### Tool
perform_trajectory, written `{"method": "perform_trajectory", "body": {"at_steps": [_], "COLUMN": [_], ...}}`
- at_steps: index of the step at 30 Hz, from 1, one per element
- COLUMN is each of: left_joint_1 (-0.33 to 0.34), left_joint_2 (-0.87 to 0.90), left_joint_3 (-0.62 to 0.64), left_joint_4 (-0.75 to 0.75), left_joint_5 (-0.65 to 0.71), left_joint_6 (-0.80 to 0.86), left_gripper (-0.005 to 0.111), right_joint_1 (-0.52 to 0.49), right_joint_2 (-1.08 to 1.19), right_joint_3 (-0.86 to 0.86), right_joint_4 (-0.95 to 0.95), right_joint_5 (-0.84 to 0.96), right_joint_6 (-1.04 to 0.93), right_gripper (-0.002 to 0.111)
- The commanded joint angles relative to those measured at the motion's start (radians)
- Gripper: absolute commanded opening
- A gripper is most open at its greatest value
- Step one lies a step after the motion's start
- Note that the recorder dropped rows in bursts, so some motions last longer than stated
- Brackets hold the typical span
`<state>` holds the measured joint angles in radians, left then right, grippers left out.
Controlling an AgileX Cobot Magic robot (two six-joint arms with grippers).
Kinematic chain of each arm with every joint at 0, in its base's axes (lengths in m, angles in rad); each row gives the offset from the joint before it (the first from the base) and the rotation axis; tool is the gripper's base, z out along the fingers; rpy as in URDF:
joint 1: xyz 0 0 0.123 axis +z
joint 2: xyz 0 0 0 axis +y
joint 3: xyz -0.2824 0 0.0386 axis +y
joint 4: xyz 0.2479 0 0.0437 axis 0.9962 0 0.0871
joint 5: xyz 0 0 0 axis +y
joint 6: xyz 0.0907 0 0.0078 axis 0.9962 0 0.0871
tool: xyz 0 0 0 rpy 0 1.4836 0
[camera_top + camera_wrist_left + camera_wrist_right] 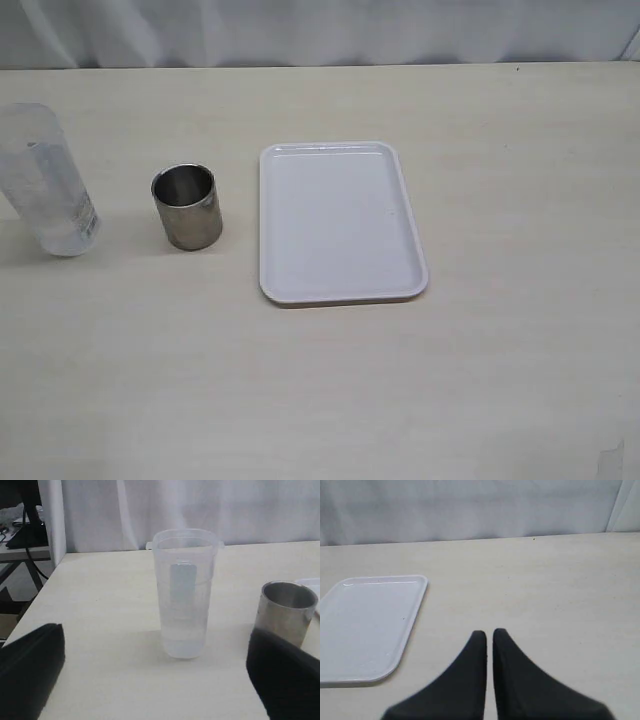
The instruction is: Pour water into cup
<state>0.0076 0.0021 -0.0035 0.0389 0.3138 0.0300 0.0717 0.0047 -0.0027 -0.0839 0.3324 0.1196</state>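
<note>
A tall transparent plastic container (45, 180) stands at the table's far left, with clear water (183, 637) in its lower part. The steel cup (186, 206) stands just right of it, upright; it also shows in the left wrist view (286, 611). In the left wrist view my left gripper (152, 655) is open wide, its black fingers (32, 665) apart on either side, short of the container (184, 592) and not touching it. In the right wrist view my right gripper (489, 636) is shut and empty over bare table. Neither gripper shows in the exterior view.
A white rectangular tray (340, 222) lies on the table right of the cup; it also shows in the right wrist view (367, 625). A white curtain runs along the table's far edge. The table's left edge (37, 600) is near the container.
</note>
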Motion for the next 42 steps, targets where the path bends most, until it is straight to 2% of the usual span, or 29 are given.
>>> {"method": "perform_trajectory", "body": {"at_steps": [1,5,7,9,11,15,19,22,25,30,32,33,34,35,36,38,39,40,42], "left_joint_1": [-0.008,-0.008,-0.008,-0.008,-0.008,-0.008,-0.008,-0.008,-0.008,-0.008,-0.008,-0.008,-0.008,-0.008,-0.008,-0.008,-0.008,-0.008,-0.008], "left_joint_2": [-0.002,-0.002,-0.002,-0.002,-0.002,-0.002,-0.002,-0.002,-0.002,-0.002,-0.002,-0.002,0.007,0.042,0.059,0.144,0.18,0.215,0.288], "left_joint_3": [0.004,0.004,0.004,0.004,0.004,0.004,0.004,0.004,0.004,0.004,0.004,0.004,0.004,0.004,0.004,0.004,0.004,0.004,0.004], "left_joint_4": [0.005,0.026,0.016,-0.06,-0.039,-0.039,-0.033,-0.033,-0.033,0.015,0.119,0.188,0.229,0.332,0.349,0.347,0.347,0.347,0.347], "left_joint_5": [-0.009,-0.039,-0.118,-0.197,-0.283,-0.542,-0.679,-0.707,-0.709,-0.611,-0.612,-0.649,-0.671,-0.712,-0.724,-0.748,-0.762,-0.78,-0.815], "left_joint_6": [-0.001,0.003,-0.004,-0.006,0.004,-0.015,-0.039,-0.039,-0.039,-0.058,-0.158,-0.282,-0.337,-0.406,-0.424,-0.454,-0.454,-0.454,-0.454], "left_gripper": [0.092,0.092,0.092,0.092,0.092,0.092,0.092,0.092,0.092,0.092,0.091,0.091,0.091,0.086,0.082,0.049,0.038,0.03,0.022], "right_joint_1": [-0.005,-0.005,-0.005,-0.005,-0.005,-0.005,-0.005,-0.005,-0.005,-0.005,-0.005,-0.005,-0.005,-0.005,-0.005,-0.005,-0.005,-0.005,-0.005], "right_joint_2": [-0.005,-0.005,-0.005,-0.005,-0.005,-0.005,-0.005,-0.005,-0.005,-0.005,-0.005,-0.001,0.012,0.038,0.054,0.102,0.118,0.132,0.16], "right_joint_3": [0.003,0.003,0.003,0.003,0.003,0.003,0.003,0.003,0.003,0.003,0.003,0.003,0.003,0.003,0.003,0.003,0.003,0.003,0.003], "right_joint_4": [-0.013,-0.068,-0.066,-0.066,-0.066,-0.059,-0.059,-0.059,-0.059,-0.059,-0.059,-0.059,-0.059,-0.059,-0.059,-0.059,-0.059,-0.059,-0.066], "right_joint_5": [0.002,-0.007,-0.059,-0.142,-0.259,-0.465,-0.644,-0.723,-0.715,-0.703,-0.726,-0.741,-0.746,-0.754,-0.762,-0.785,-0.796,-0.803,-0.823], "right_joint_6": [0.0,-0.002,-0.002,-0.002,-0.002,0.0,0.0,0.01,0.019,0.062,0.115,0.136,0.139,0.139,0.139,0.157,0.157,0.16,0.164], "right_gripper": [0.004,0.004,0.004,0.004,0.004,0.004,0.004,0.004,0.004,0.004,0.004,0.004,0.004,0.004,0.004,0.004,0.004,0.004,0.004]}}
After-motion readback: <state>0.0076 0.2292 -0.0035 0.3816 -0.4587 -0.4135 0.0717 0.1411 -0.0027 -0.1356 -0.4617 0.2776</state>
